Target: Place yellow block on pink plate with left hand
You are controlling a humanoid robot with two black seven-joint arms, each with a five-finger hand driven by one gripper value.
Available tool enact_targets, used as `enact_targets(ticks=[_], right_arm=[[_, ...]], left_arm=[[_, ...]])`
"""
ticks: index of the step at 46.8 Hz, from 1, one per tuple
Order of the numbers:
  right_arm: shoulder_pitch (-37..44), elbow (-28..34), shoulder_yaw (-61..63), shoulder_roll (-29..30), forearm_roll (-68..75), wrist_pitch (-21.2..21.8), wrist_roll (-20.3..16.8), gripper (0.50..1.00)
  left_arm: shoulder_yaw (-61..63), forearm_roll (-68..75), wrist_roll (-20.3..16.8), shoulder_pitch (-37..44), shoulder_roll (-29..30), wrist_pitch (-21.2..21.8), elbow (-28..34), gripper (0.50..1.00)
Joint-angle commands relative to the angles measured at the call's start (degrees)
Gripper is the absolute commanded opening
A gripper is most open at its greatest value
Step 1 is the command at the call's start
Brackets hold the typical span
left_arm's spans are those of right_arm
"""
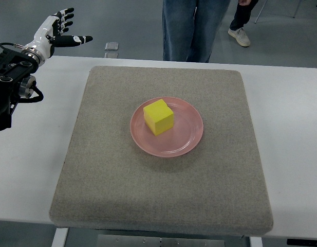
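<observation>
Yellow block (159, 117) on pink plate (188, 139)

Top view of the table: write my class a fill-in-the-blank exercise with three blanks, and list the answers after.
1. The yellow block sits on the pink ____.
2. The plate rests on a grey ____ that covers the white table.
3. The left hand, fingers spread, holds ____.

Missing words: plate; mat; nothing
</observation>
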Motion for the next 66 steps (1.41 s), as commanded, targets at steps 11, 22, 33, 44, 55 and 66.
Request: enact_targets(ticks=[11, 22, 33, 44, 55, 66], right_arm=[[0.0, 0.0, 0.0, 0.0, 0.0, 0.0, 0.0, 0.924], [0.0, 0.0, 0.0, 0.0, 0.0, 0.0, 0.0, 0.924], [0.0, 0.0, 0.0, 0.0, 0.0, 0.0, 0.0, 0.924], [0.0, -0.1, 0.1, 0.0, 0.0, 0.0, 0.0, 0.924], [0.0, 0.0, 0.1, 0.0, 0.0, 0.0, 0.0, 0.924], [0.0, 0.0, 0.1, 0.0, 0.0, 0.0, 0.0, 0.924]], left_arm=[[-6.9, -3.5, 0.6, 0.9, -0.8, 0.0, 0.2, 0.986], [-7.4, -12.8, 0.7, 1.8, -0.9, -3.9, 0.5, 0.988], [-9.1, -15.8, 0.7, 2.8, -0.9, -9.4, 1.8, 0.988], [-13.6, -16.9, 0.7, 3.9, -0.9, -13.4, 2.5, 0.988], [-15.6, -17.7, 0.7, 4.1, -0.9, -15.4, 4.0, 0.990], [-16.1, -18.4, 0.7, 5.0, -0.9, -17.6, 3.8, 0.990]])
